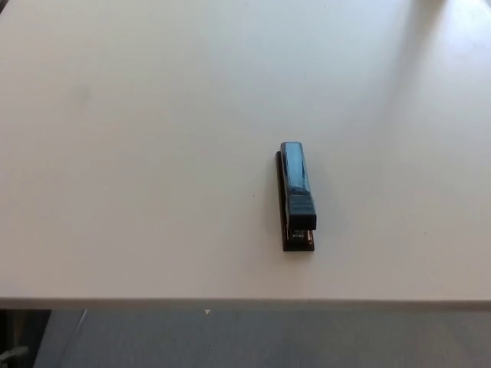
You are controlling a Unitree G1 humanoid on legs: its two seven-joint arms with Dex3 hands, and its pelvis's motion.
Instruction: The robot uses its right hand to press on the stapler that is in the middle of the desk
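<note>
The stapler (297, 196) lies alone on the pale desk (138, 169), a little right of centre and towards the near edge, its long axis running almost straight away from the robot. It is dark, with a bluish sheen along the top arm, and the end nearer the robot shows what looks like the open base beyond the arm's tip, though that part is too small to read well. Neither the left nor the right hand shows in the head view, so whether their fingers are spread or closed cannot be told. By my reading the task is at its very start: the press has not begun and nothing touches the stapler. The next move calls for the right hand to come in from the picture's right, settle above the top arm, and bear straight down on it, probably over the raised front part. A push that lands off-centre or at a slant could skid the stapler across the smooth desk instead of closing it.
</note>
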